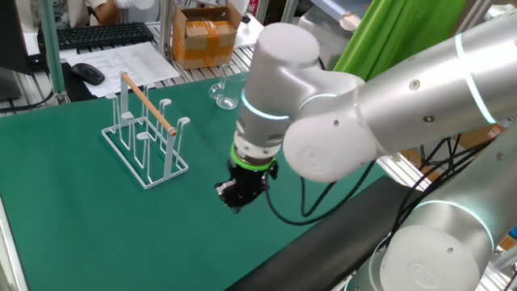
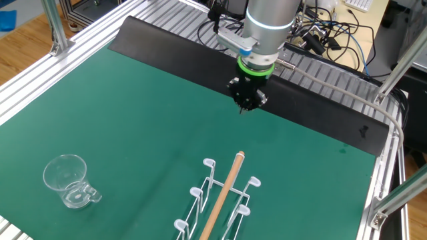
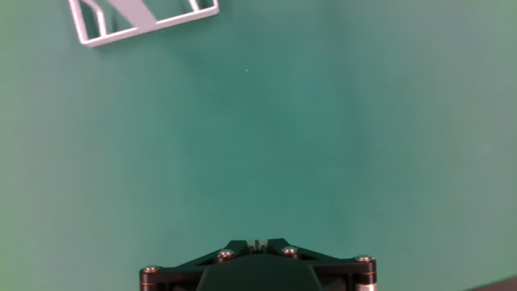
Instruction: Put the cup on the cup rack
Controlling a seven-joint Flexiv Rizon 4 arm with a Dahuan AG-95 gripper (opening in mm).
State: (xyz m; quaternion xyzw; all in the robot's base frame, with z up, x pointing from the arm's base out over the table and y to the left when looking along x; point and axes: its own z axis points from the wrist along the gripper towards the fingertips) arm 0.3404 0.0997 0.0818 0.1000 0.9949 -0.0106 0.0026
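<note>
Fixed views face each other across the green mat (image 2: 133, 127), sharing the cup rack (image 1: 145, 137); hand view looks straight down, close.

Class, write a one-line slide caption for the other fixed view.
Closed gripper hangs empty over the green mat; cup and cup rack wait apart.

Open green mat (image 2: 133, 113) all around the cup (image 2: 69, 181), well apart from the cup rack (image 2: 220, 200).

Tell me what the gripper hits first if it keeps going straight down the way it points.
Most likely only the bare green mat. The shut gripper points down at open mat; the rack and cup stand well off to the side.
</note>
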